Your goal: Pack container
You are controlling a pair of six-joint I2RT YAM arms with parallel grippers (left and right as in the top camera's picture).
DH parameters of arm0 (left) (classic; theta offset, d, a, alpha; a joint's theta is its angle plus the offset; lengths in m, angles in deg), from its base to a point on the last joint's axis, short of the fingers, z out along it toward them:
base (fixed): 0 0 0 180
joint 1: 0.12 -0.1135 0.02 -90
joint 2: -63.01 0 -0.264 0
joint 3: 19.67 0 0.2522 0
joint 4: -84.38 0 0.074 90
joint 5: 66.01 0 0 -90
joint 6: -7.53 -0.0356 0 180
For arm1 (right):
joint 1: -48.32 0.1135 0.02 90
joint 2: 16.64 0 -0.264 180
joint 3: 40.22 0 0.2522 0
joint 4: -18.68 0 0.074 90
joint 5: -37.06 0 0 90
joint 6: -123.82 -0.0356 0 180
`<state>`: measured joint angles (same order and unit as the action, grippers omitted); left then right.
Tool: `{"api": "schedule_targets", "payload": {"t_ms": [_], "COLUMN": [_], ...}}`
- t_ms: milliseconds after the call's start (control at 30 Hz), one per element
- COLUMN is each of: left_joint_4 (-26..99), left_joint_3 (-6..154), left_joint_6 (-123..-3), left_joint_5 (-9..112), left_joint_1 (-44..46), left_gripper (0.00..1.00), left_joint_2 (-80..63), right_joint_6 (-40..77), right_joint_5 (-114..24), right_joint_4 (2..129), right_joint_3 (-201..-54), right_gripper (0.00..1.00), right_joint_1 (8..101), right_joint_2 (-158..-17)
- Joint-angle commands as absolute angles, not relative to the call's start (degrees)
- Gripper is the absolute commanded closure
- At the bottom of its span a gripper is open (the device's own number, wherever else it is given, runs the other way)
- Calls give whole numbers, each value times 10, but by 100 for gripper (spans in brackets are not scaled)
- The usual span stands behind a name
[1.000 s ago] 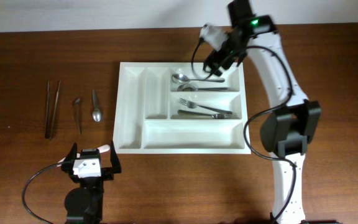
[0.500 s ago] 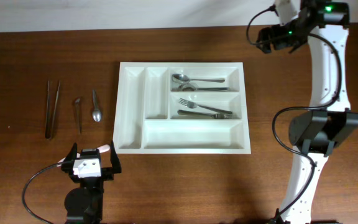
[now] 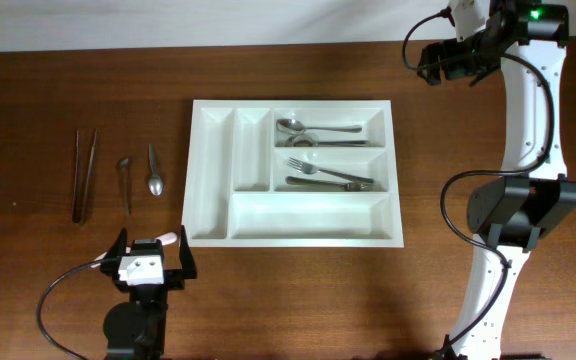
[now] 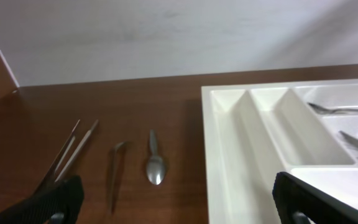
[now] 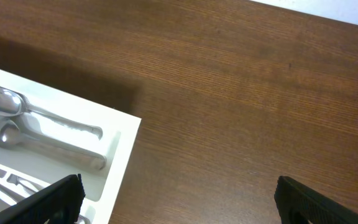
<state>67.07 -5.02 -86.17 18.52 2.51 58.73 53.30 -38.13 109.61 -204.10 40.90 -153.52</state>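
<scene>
The tray [image 3: 308,215] lies flat in the middle of the table [image 3: 48,90], long side toward me. Its top right compartment holds spoons [image 3: 313,128] and the one below it holds forks [image 3: 328,175]. The long bottom compartment and the two narrow upright ones are bare.

My left gripper [image 3: 152,248] hovers near the tray's front left corner, fingers wide apart and holding nothing. My right gripper [image 3: 430,65] is up at the far right corner, well clear of the tray, also spread and holding nothing.

The loose pieces all lie left of the tray: a pale pink-handled piece nearest, then a teaspoon [image 3: 154,170], then a thin utensil [image 3: 125,180] I cannot identify, then two dark sticks [image 3: 83,175] farthest out. I judge the job partly done, and the left arm's pick is next, likely the teaspoon. To do it well, I would set my fingers across the handle rather than the bowl. I would come down until the tips nearly graze the wood, since flat metal gives little to grip. I would lift straight up so the neighbouring utensil is not nudged.

The table is dark brown wood, smooth and hard, so pieces will likely slide if bumped. A plain white wall [image 3: 168,20] runs along its far edge.
</scene>
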Motion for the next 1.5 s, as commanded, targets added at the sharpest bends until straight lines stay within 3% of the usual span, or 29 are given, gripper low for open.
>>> {"api": "schedule_targets", "payload": {"t_ms": [0, 200, 467, 667, 967, 1167, 1467], "left_joint_4": [657, 446, 233, 64, 89, 95, 148], "left_joint_3": [-29, 138, 441, 609, 635, 635, 635], "left_joint_6": [-833, -810, -856, -1030, -1041, -1158, -1170], "left_joint_5": [222, 186, 190, 228, 177, 148, 148], "left_joint_1": [22, 22, 22, 22, 23, 19, -48], "left_gripper": [1, 1, 1, 1, 1, 3, 0], "left_joint_2": [591, 540, 306, 62, -109, -165, -273], "right_joint_6": [528, 528, 528, 528, 528, 528, 528], "right_joint_5": [-384, -384, -384, -384, -384, -384, -384], "right_joint_4": [1096, 1096, 1096, 1096, 1096, 1096, 1096], "right_joint_3": [-2049, -2049, -2049, -2049, -2049, -2049, -2049], "right_gripper": [1, 1, 1, 1, 1, 1, 1], "right_joint_1": [408, 408, 408, 408, 408, 408, 408], "right_joint_2": [-1519, -1519, -1519, -1519, -1519, -1519, -1519]}}
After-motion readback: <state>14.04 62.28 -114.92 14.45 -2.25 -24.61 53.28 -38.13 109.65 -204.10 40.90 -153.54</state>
